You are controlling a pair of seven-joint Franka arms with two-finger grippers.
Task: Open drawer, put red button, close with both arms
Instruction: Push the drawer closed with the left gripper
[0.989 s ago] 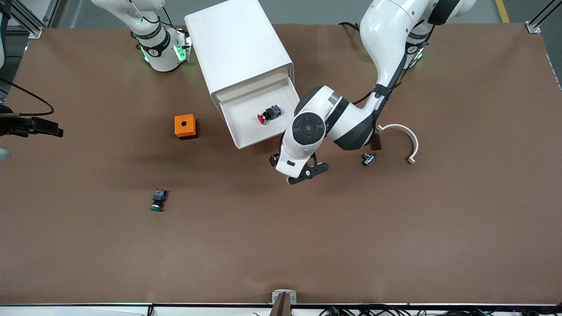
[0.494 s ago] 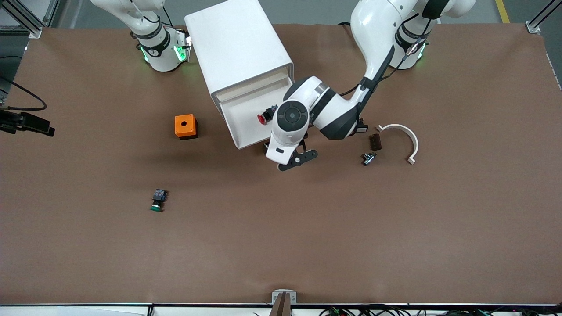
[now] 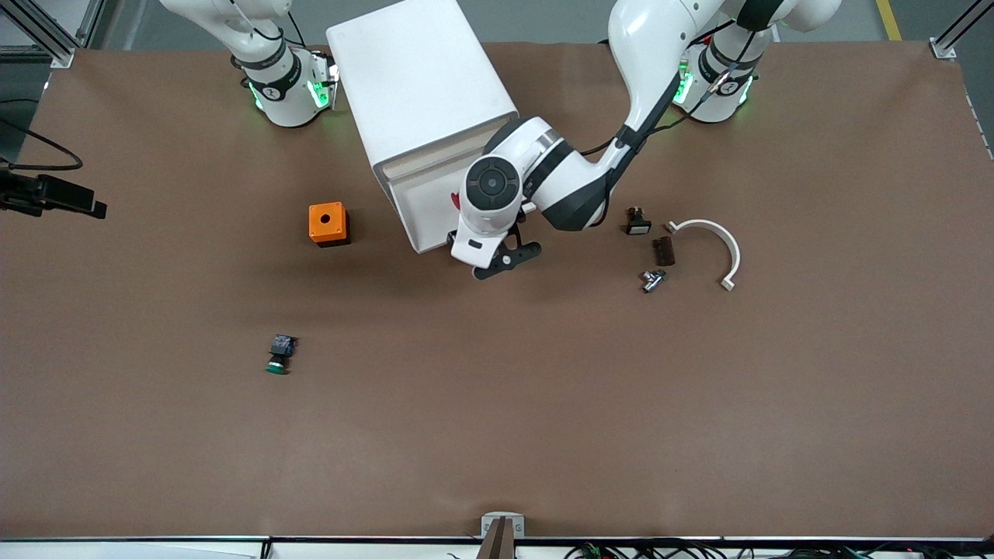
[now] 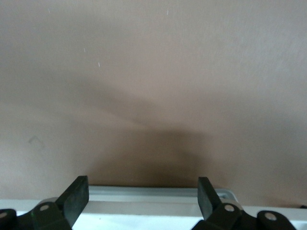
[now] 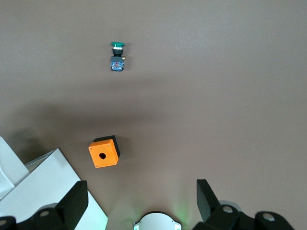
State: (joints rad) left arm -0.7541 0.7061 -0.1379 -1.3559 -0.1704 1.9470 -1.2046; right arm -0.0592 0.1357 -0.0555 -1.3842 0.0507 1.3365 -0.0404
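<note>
The drawer (image 3: 423,210) is partly open, the red button (image 3: 456,200) inside; closing remains. The left gripper (image 4: 143,194), jaws wide and empty, sits at the drawer's six-o'clock front edge. The right gripper (image 5: 139,201), jaws spread and empty, waits high over the tabletop (image 3: 497,404).

A broad brown table (image 3: 497,435) fills nearly the whole front view, its surface matte and evenly lit, with soft shadows. Along its top edge runs a strip of grey floor (image 3: 559,19), crossed by a yellow line (image 3: 889,19) at one corner. Aluminium frame posts (image 3: 951,39) stand at the table's top corners. A small metal bracket (image 3: 502,526) sits at the middle of the nearest edge.
</note>
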